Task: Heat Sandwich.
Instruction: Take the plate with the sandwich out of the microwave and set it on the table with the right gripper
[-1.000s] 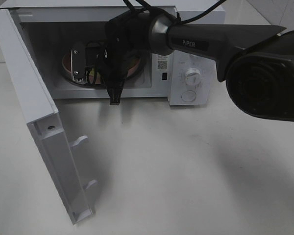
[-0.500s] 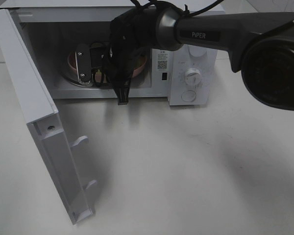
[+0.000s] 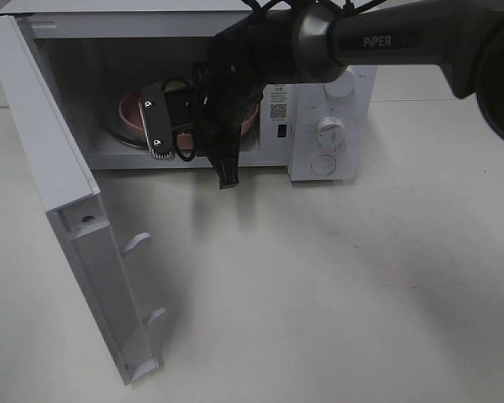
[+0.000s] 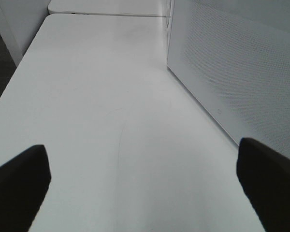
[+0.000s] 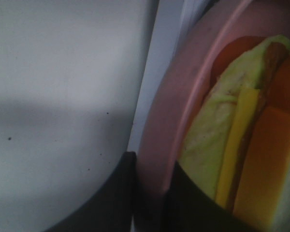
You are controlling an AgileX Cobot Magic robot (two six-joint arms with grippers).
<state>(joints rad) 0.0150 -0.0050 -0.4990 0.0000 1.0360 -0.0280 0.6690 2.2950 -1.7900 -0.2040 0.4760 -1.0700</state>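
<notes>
Still inside the oven, the sandwich lies on its pink plate within the open microwave — pale green, yellow and orange layers show edge-on in the right wrist view, while from the high camera the arm hides the food and only the plate's rim peeks out. Unloading looks just begun; the plate has yet to be let go, the door stands wide open on the left, and the heating seems already done, so bringing the plate out and setting it down appear to remain. Nipping the plate's rim, the right gripper has its two dark fingers drawn close — one outside the rim, the other just inside it beside the sandwich. Well away from the action, the left gripper hovers over the bare white table beside the microwave's perforated side wall, its fingertips spread wide and holding nothing.
</notes>
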